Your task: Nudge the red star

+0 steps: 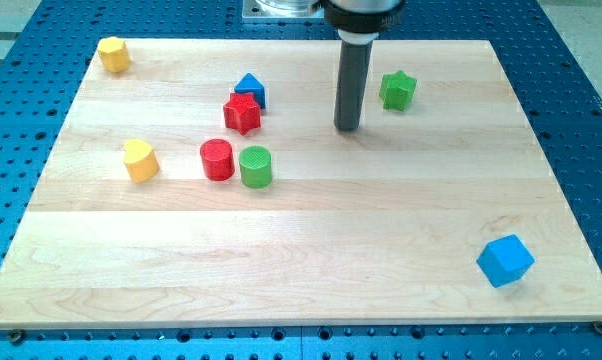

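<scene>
The red star (242, 113) lies on the wooden board (381, 240), left of centre near the view's top. A blue triangle block (250, 90) touches it just above. My tip (348, 127) rests on the board well to the right of the red star, with bare wood between them. A green star (398, 90) sits just right of the rod, slightly above the tip.
A red cylinder (217, 159) and a green cylinder (255, 166) stand side by side below the red star. A yellow heart-like block (140, 160) lies at the left, a yellow block (113, 54) at the top left corner, a blue cube (505, 261) at the bottom right.
</scene>
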